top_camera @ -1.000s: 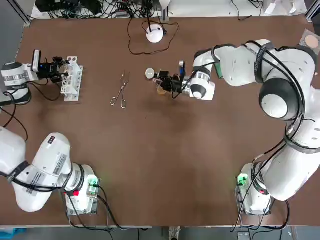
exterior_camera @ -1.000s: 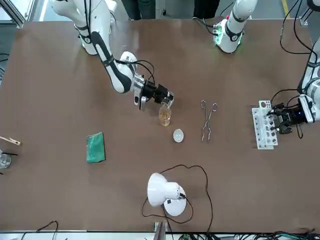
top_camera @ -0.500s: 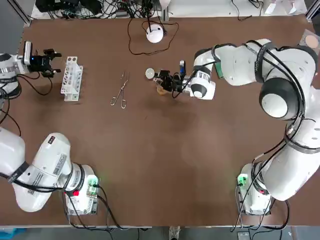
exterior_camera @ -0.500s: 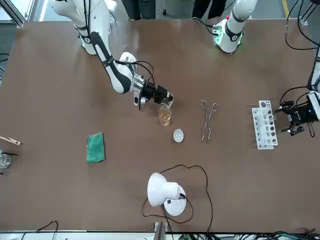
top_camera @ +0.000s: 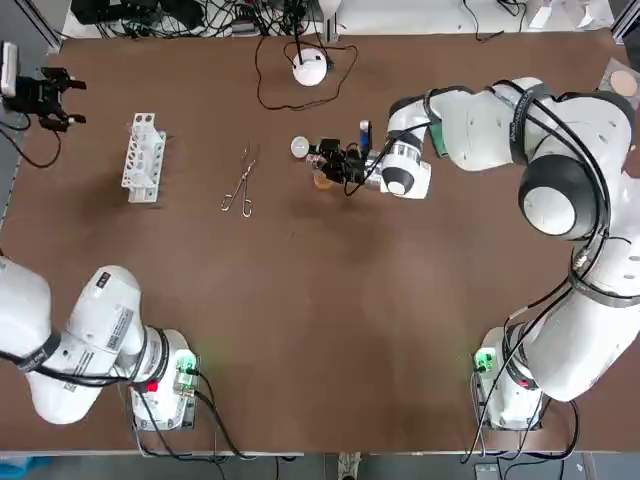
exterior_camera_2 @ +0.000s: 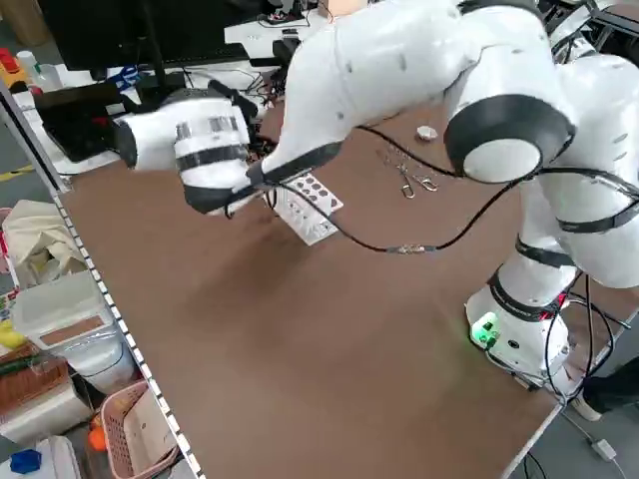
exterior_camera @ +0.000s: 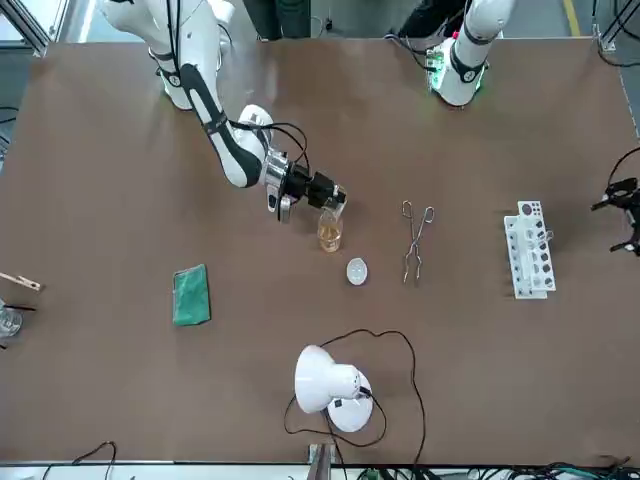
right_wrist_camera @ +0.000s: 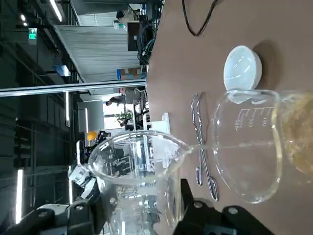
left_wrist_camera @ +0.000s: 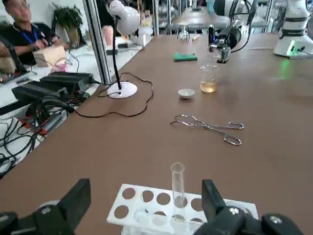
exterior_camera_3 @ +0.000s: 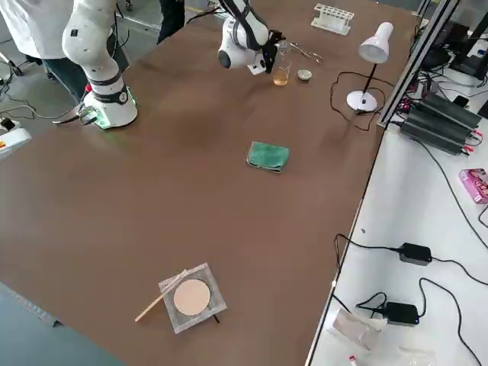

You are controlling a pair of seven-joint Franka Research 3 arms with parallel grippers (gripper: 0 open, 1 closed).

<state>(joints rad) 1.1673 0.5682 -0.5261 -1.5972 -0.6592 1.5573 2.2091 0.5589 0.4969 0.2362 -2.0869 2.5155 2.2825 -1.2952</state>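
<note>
My right gripper is shut on a small clear beaker, tipped on its side. Its spout hangs over a standing beaker that holds amber liquid. A thin stream runs between them in the right wrist view. My left gripper hovers open at the table's far left edge, well away from the white test tube rack. In the left wrist view its fingers stand wide apart, with the rack and one upright glass tube beyond them.
Metal tongs lie between the rack and the beakers. A small white dish sits by the standing beaker. A white desk lamp with its cord stands at the far edge. A green cloth and a square dish holder lie to my right.
My left gripper has drawn back from the rack toward the table's far left edge, fingers open. The right gripper has kept the beaker tipped over the standing one.
</note>
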